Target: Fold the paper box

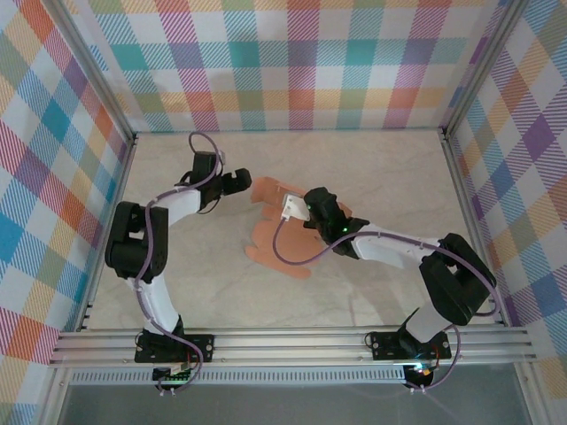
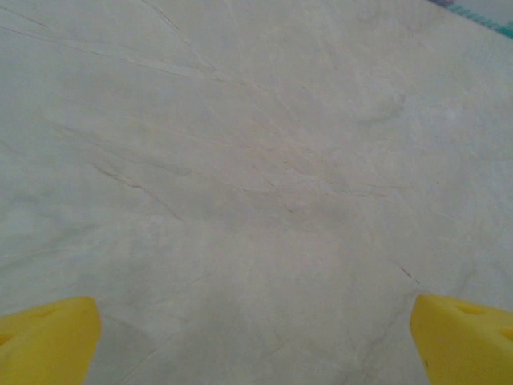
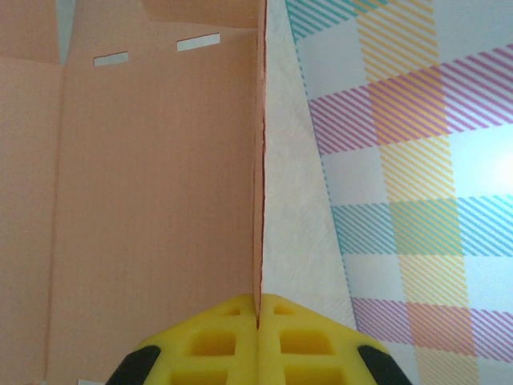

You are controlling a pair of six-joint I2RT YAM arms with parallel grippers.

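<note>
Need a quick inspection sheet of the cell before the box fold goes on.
Surface: pale marbled table, faint creases.
Job's things: paper box, salmon card with slits, lying mid-table, not yet box-shaped.
Clutter: nothing seen.
Grippers: left gripper open over bare table; right gripper shut on the card's edge.
Cables: purple cables along both arms; the right arm's loops over the card.
Surroundings: plaid walls, aluminium rail at the near edge.

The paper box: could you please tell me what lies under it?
The pale table shows around the paper box; anything directly beneath the card is covered. The right end effector pinches its edge.
</note>
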